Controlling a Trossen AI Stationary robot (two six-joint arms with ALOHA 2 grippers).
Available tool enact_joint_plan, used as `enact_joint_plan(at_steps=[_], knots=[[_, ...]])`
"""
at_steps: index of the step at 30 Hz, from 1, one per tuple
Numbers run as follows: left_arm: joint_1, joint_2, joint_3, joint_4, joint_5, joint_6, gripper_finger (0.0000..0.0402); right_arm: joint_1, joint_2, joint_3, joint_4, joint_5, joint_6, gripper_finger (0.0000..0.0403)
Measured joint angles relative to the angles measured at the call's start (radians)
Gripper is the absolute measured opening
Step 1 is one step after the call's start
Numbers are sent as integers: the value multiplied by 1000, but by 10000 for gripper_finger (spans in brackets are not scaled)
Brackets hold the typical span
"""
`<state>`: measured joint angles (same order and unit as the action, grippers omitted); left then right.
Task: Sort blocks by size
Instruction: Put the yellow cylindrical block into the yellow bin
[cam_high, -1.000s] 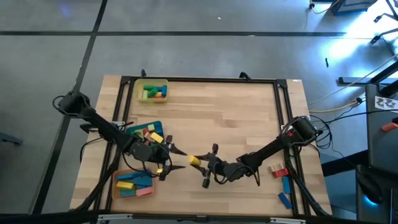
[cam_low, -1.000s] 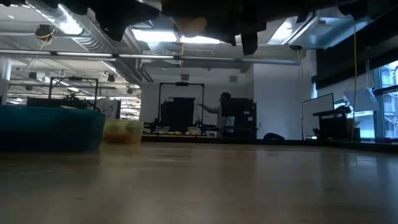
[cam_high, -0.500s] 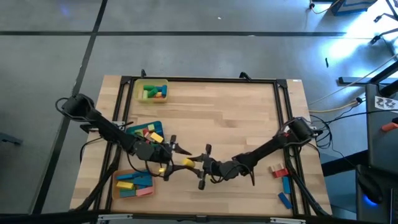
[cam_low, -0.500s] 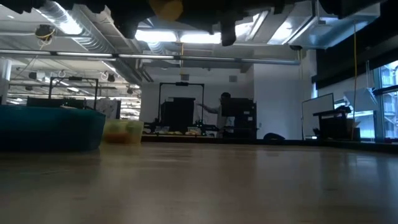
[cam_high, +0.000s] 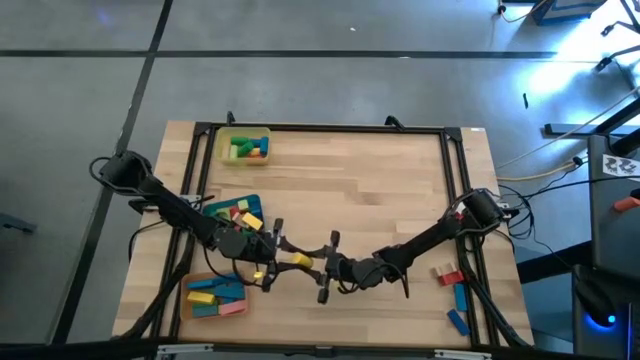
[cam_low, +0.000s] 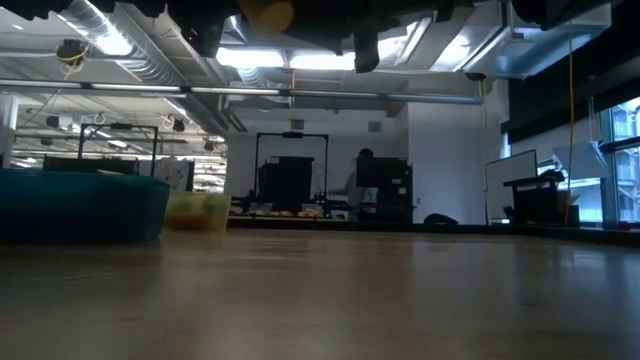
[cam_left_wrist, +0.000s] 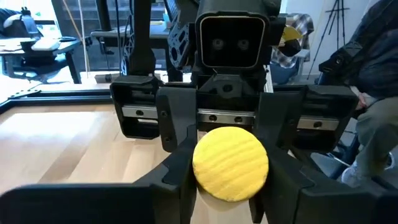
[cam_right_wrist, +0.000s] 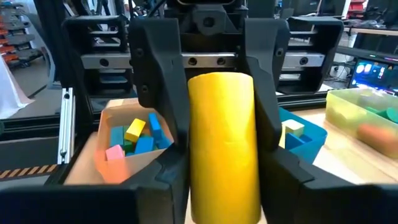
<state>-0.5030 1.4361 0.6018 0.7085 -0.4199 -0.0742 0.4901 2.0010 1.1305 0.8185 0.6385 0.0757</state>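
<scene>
A yellow cylinder block (cam_high: 300, 261) hangs above the table's near middle, between my two grippers. My left gripper (cam_high: 288, 257) comes at it from the left and is shut on it. My right gripper (cam_high: 314, 265) comes from the right and is shut on it too. The left wrist view shows the block's round end (cam_left_wrist: 230, 163). The right wrist view shows its long side (cam_right_wrist: 224, 143). More blocks lie in the yellow tray (cam_high: 246, 147), the blue tray (cam_high: 232, 210) and the orange tray (cam_high: 215, 297). My left gripper pinches the cylinder's curved sides (cam_left_wrist: 200, 171) between its two fingers, at the end nearer to it. The fingers come level from the table's left and lie along the cylinder, which is level and clear of the table. My right gripper pinches the cylinder's curved sides (cam_right_wrist: 196, 180) between its two fingers, at the opposite end. The fingers come level from the table's right and lie along the cylinder. The cylinder is lifted clear of the table.
A red block (cam_high: 446, 273) and two blue blocks (cam_high: 460, 297) (cam_high: 457, 321) lie loose at the table's near right. A black frame (cam_high: 330, 128) runs around the table. The three trays stand along the left side; bare wood (cam_high: 360, 190) fills the middle and far right.
My right gripper has carried the yellow cylinder toward the table's left, up to my left gripper. My left gripper, open a second ago, has shut on the cylinder's free end. The cylinder stays level and clear of the table.
</scene>
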Motion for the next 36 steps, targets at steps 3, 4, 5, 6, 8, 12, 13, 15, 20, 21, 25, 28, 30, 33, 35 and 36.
enact_joint_plan(at_steps=[3, 4, 5, 6, 8, 12, 13, 15, 20, 21, 25, 28, 30, 33, 35, 36], knots=[[1, -3, 0, -5, -1, 14, 118, 0, 0, 0, 2, -4, 24, 190], [1, -10, 0, -18, -1, 21, 118, 0, 0, 0, 3, -4, 28, 209], [1, -20, 0, -36, -4, 24, 118, 0, 0, 0, 3, -4, 29, 229], [1, -33, 0, -57, -7, 25, 118, 0, 0, 0, 5, 2, 29, 248], [1, -75, 0, -117, -18, 25, 118, 7, -8, 0, -11, 27, 25, 283], [12, -217, 6, -341, -74, 20, 118, 23, -30, 2, -42, 47, -25, 336], [24, -256, 19, -429, -97, 8, 118, 27, -30, 2, -44, 65, -26, 344], [60, -332, 50, -633, -157, -8, 118, 29, -30, 2, -56, 111, -25, 356], [233, -450, 154, -1081, -252, -27, 118, 14, -29, 2, -151, 125, 52, 363], [280, -463, 170, -1134, -256, -25, 118, 11, -29, 2, -166, 124, 71, 363], [494, -479, 205, -1271, -256, 13, 118, -3, -29, 1, -212, 110, 110, 360], [654, -467, 205, -1291, -206, 74, 118, -6, -28, 1, -215, 102, 112, 360], [758, -447, 205, -1297, -170, 115, 118, -6, -28, 1, -215, 102, 111, 360], [904, -402, 205, -1294, -162, 163, 118, -6, -28, 1, -215, 102, 111, 360], [997, -364, 205, -1294, -130, 187, 118, -6, -28, 1, -220, 102, 116, 360], [1039, -345, 205, -1292, -104, 193, 118, -6, -28, 1, -223, 102, 122, 360]])
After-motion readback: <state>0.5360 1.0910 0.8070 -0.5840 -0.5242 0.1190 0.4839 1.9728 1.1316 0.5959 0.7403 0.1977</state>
